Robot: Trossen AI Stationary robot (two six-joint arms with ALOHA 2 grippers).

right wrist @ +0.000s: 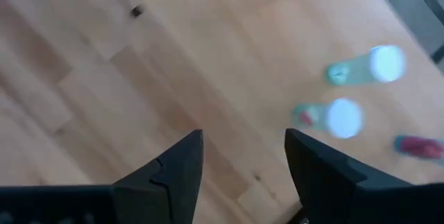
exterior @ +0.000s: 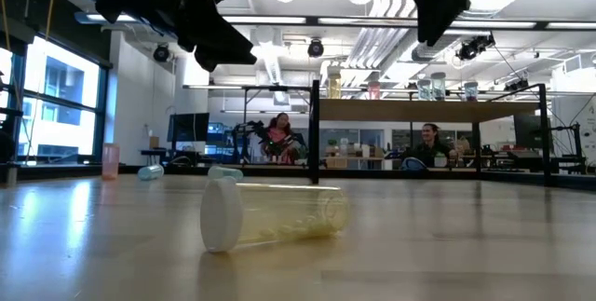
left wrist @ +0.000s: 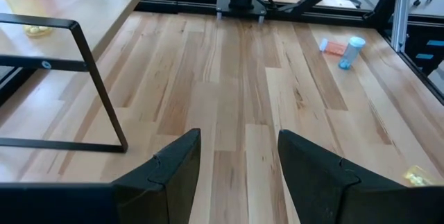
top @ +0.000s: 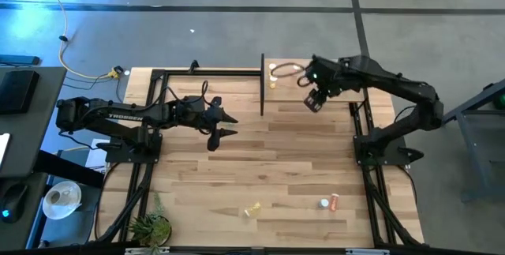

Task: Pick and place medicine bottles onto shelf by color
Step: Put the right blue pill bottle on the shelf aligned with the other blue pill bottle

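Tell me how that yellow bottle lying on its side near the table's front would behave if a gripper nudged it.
The yellow bottle would probably roll, since its round body lies flat on the smooth table. It looks like light clear plastic, so a slight push may send it off. Its white cap, wider than the body, might curve its path.

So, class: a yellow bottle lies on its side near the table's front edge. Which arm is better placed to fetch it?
Probably left. The left gripper hangs open, empty, over mid-table, nearer the yellow bottle. The right gripper, also open, is above the shelf.
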